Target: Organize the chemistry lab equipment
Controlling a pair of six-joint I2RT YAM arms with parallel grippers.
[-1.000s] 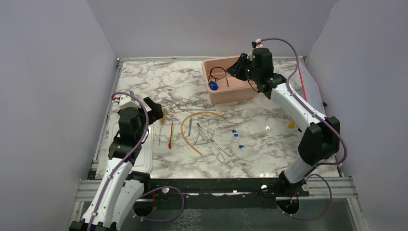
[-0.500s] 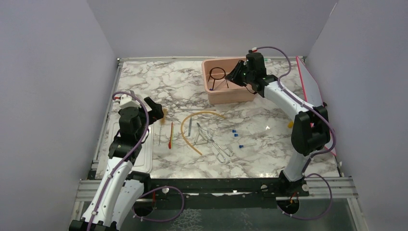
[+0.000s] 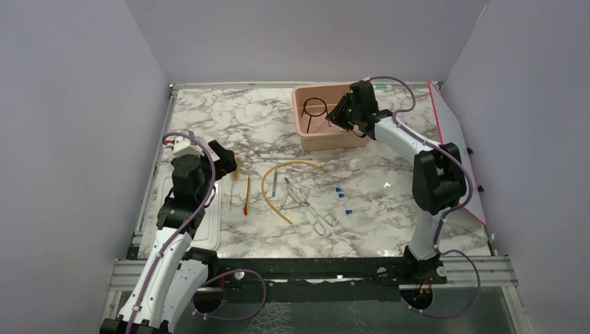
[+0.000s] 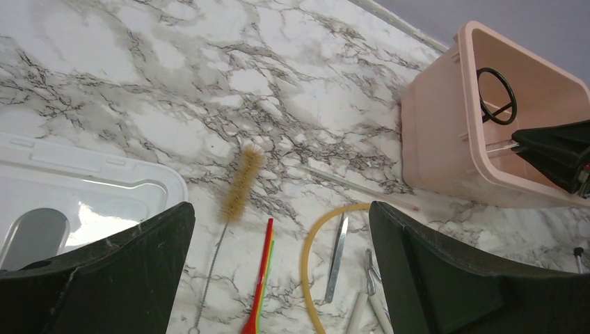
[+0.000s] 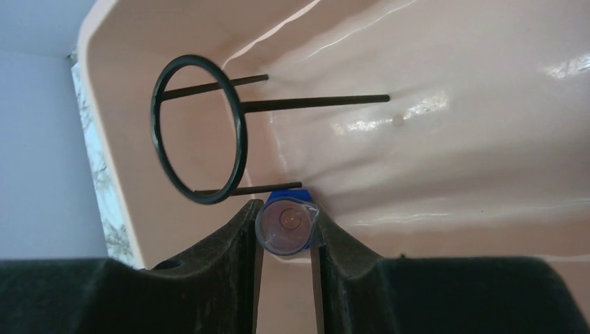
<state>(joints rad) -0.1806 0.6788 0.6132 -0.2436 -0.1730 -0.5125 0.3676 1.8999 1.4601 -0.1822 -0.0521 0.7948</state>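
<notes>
The small clear blue-capped vial sits end-on, pinched from both sides by the right claw, with its long axis pointing into the large pink plastic tub. Inside the tub, the black wire ring stand stands upright on its legs. The left claw gapes wide and empty over the marble bench. On the bench, the thin red-orange rod lies near-to-far beside the curved tan rubber tube. Pale lilac walls enclose the bench.
</notes>
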